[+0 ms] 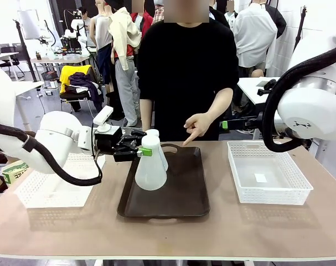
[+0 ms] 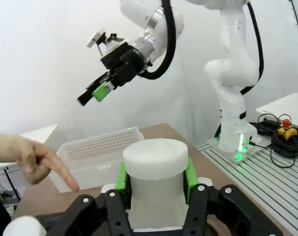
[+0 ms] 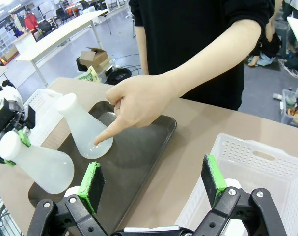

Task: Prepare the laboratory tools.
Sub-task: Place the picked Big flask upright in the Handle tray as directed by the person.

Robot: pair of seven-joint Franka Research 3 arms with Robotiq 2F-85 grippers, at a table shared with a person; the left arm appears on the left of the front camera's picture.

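Two flasks (image 3: 85, 132) on one tray (image 1: 184, 194), one in left claw (image 1: 139, 150)

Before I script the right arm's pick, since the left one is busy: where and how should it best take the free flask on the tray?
Probably by the narrow neck of the free flask, just under its rim, coming in level from the side. It stands upright on the tray; the cone widens downward, and the left gripper holds the other flask the same way. The open right gripper should come from its own side, minding the person's hand.
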